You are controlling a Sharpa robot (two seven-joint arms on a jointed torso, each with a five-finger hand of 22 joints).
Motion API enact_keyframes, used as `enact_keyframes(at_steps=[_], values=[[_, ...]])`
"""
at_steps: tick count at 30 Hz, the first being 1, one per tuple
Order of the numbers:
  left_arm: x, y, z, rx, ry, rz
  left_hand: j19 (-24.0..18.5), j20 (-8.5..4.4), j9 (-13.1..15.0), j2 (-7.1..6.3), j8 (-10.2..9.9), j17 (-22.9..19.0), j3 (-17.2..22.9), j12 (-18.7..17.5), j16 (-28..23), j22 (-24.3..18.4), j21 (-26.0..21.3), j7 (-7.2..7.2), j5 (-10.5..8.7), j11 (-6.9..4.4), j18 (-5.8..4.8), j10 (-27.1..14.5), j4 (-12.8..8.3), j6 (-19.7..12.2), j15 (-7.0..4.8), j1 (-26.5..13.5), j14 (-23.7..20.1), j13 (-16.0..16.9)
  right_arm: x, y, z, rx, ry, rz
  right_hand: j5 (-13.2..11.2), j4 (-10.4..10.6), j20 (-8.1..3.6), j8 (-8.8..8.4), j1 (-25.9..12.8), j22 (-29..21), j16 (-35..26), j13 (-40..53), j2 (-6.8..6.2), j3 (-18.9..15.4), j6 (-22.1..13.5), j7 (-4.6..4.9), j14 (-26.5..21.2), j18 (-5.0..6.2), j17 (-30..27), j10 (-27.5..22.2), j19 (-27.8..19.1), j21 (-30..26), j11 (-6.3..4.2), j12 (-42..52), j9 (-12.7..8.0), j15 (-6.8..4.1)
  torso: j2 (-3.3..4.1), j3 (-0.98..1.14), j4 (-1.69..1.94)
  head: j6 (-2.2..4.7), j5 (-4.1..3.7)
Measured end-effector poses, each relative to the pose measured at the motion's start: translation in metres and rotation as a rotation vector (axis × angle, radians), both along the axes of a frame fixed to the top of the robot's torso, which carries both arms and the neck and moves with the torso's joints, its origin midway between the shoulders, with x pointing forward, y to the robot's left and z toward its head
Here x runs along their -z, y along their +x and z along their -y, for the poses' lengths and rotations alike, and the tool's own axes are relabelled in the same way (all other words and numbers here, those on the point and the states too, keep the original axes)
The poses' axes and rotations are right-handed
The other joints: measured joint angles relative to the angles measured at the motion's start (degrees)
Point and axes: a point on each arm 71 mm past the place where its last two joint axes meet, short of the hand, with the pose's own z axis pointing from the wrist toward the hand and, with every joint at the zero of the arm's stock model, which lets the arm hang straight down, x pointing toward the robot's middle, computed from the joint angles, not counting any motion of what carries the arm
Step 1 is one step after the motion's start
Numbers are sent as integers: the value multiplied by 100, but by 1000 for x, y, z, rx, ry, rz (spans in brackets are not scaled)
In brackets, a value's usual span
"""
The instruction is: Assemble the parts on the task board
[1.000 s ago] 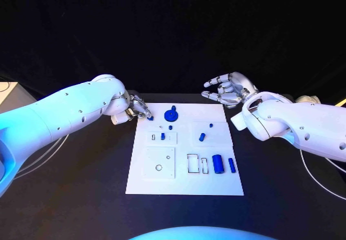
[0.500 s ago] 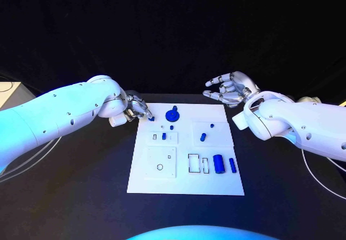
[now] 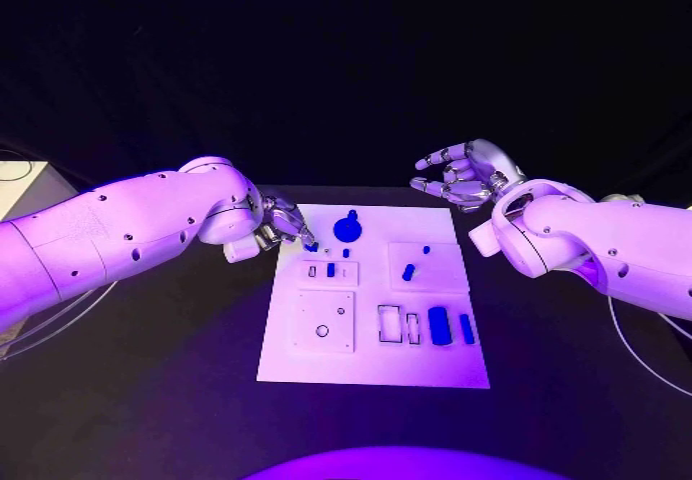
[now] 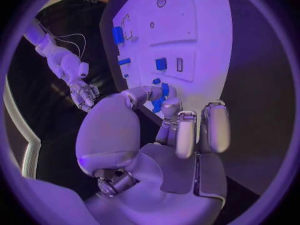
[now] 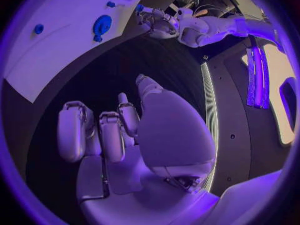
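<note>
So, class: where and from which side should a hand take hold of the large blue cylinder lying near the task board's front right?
Probably across the large blue cylinder's round sides at mid-length, from above: it lies flat on the task board, with a slimmer blue piece close beside it, so low sideways entry looks cramped.

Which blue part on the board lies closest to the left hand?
The small blue part at the board's far left corner, right at the left hand's fingertips; the round blue part sits further right.

I see a white board (image 3: 372, 365) with blue parts (image 3: 438, 326) on my black worktop (image 3: 159, 400); both arms are white, hands silver.
</note>
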Motion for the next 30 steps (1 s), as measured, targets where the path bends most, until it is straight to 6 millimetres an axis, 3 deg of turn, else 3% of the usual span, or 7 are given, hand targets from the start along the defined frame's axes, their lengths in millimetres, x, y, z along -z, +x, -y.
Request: enact_keyframes(at_steps=[2, 8, 10, 12, 30], values=[[2, -2, 1, 0, 7, -1, 18, 0, 0, -5, 0, 0, -7, 71, 0, 0, 0, -42, 1, -119, 0, 158, -7, 64, -22, -33, -24, 84, 0, 0, 0, 0, 0, 0, 76, 1, 0, 0, 0, 0, 0, 0, 0, 27, 0, 0, 0, 0, 0, 0, 0, -3, 0, 0, -6, 0, -3, 3, 1, -9, 5], [7, -8, 4, 2, 22, -4, 48, -30, 0, -4, 0, 0, -22, 108, 22, 0, 22, -69, -39, -229, 0, 308, -22, 93, -54, -77, -9, 208, 1, 0, 1, 2, -1, -2, 153, -3, 0, 0, 0, -1, 0, 0, 0, 55, 0, 0, 0, 0, 0, 0, 0, -23, 0, 0, -7, 0, -4, 2, 1, -15, 21], [8, -9, 5, 2, 26, -6, 78, -16, 0, 1, 0, 0, -40, 128, 46, -1, 22, -69, -39, -218, -9, 321, -40, 93, -54, -93, -9, 226, 1, 0, 1, 2, -1, -2, 154, 1, 0, 0, 0, -1, 0, 0, 0, 59, 0, 0, 0, 0, 0, 0, 0, -23, 0, 0, -7, 0, -3, 2, -3, -15, 29], [10, -10, 5, 2, 31, -8, 98, -20, 0, 14, 0, 0, -54, 152, 56, -1, 22, -71, -61, -251, -93, 391, -54, 94, -55, -107, -9, 268, 1, 0, 1, 2, -2, -3, 154, 1, 0, 0, 0, -1, 0, -1, 0, 59, 0, 0, 0, 0, 0, 0, 0, -23, 0, 0, -7, 0, -3, 1, -3, -15, 34], [20, -16, 9, 13, 83, -30, 119, -40, 0, 75, 0, 0, -95, 215, 56, -2, 45, -69, -139, -318, -92, 532, -126, 97, -75, -155, 11, 406, 2, 0, 2, 3, -3, -6, 186, 1, 0, 21, 0, -2, 0, -1, 0, 59, 0, 0, 0, 0, 4, 0, 0, -23, 0, 0, -7, 0, 13, 2, -8, -43, 68]])
